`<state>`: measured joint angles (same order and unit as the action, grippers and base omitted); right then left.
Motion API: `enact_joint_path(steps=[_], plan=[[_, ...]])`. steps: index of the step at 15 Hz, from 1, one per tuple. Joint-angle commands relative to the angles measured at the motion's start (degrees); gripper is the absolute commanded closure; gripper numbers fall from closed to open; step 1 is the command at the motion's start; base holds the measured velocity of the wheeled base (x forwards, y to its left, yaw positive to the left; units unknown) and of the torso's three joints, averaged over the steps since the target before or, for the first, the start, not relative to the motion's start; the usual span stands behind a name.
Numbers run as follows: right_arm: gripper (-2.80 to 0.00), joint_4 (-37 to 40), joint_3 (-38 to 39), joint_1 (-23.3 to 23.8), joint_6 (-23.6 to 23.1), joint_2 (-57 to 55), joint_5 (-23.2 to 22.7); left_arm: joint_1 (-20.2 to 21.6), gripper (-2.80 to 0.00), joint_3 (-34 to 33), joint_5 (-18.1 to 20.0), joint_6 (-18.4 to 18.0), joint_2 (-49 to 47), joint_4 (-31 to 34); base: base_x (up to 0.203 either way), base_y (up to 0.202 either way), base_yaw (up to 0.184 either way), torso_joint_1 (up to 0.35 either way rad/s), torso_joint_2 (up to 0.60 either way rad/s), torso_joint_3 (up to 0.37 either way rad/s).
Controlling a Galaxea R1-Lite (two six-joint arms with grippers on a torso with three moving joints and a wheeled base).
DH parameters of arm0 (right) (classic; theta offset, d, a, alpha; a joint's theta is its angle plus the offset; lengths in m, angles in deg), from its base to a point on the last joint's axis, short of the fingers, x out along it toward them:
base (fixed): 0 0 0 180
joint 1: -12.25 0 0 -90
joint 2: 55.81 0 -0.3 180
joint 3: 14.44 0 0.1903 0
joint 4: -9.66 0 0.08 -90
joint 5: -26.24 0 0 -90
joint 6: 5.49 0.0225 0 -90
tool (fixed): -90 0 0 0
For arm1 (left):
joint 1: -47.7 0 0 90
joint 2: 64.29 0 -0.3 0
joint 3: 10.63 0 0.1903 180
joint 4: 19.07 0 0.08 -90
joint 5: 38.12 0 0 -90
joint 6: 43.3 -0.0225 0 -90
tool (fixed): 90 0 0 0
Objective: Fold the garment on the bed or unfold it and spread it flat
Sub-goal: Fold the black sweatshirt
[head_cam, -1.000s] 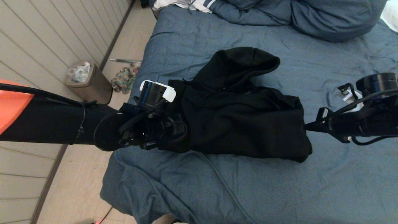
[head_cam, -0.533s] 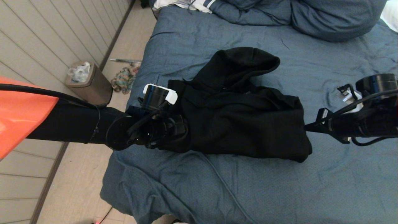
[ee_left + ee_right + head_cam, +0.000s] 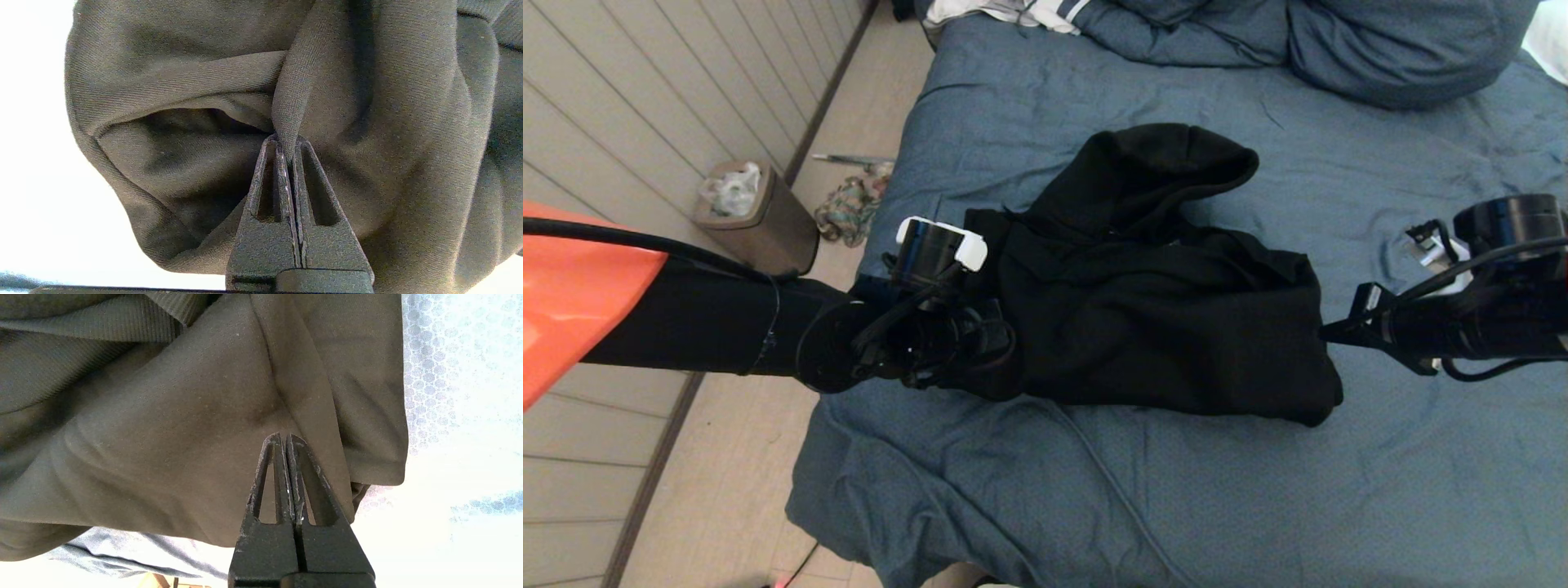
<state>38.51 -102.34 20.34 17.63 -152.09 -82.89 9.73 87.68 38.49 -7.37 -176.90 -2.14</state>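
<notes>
Garment [image 3: 1160, 318] front and centre, a black hooded sweatshirt bunched in a rumpled heap in the middle of the bed [image 3: 1258, 506]. Its long axis runs across the bed from the left claw to the right claw, and the hood [image 3: 1168, 167] juts away from the robot toward the pillows [image 3: 1405, 49].

Left claw [image 3: 289, 141] is at the heap's left end, jaws pressed together and pinching a narrow ridge of black fabric that rises straight out from between the tips. Right claw [image 3: 282, 437] sits at the opposite end, jaws pressed together too, tips against the cloth just beside a seam or fold; whether any fabric is caught between them I cannot tell.

Off the bed on the left, a brown bin [image 3: 760, 220] stands on the floor with crumpled plastic [image 3: 731, 188] in it. A white striped cloth [image 3: 1013, 12] lies at the far edge of the bed.
</notes>
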Motion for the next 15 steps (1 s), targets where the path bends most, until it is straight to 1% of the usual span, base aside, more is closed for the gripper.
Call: enact_joint_path(steps=[1,4,6,8,10,13,15], plan=[[0.00,0.0,0.0,0.1,0.1,-0.3,-0.2,0.1,0.00,-0.2,-0.1,0.3,0.3,-0.1,0.000,0.000,0.000,0.000,0.00,0.000],[0.00,0.0,0.0,0.1,0.2,-0.4,-0.1,0.5,0.00,-0.2,-0.3,0.3,1.3,-0.2,0.000,0.000,0.000,0.000,0.00,0.000],[0.00,0.0,0.0,0.0,0.2,-0.6,-0.1,3.7,0.00,0.2,-0.4,0.2,2.7,-0.3,0.000,0.000,0.000,0.000,0.00,0.000],[0.00,0.0,0.0,0.0,0.1,-0.8,-0.1,8.4,0.00,0.8,-0.1,0.1,5.0,-0.1,0.000,0.000,0.000,0.000,0.00,0.000],[0.00,-0.1,-0.1,0.0,0.1,-1.2,-0.1,11.1,0.00,0.7,0.0,0.5,6.7,0.0,0.000,0.000,0.000,0.000,0.00,0.000],[0.00,-0.1,-0.3,0.1,0.1,-1.9,0.1,10.9,0.00,-0.9,0.1,0.7,5.4,-0.5,0.000,0.000,0.000,0.000,0.00,0.000],[0.00,-0.1,-0.5,0.2,0.1,-1.9,0.0,9.4,0.00,-1.8,0.1,0.8,4.4,-0.5,0.000,0.000,0.000,0.000,0.00,0.000]])
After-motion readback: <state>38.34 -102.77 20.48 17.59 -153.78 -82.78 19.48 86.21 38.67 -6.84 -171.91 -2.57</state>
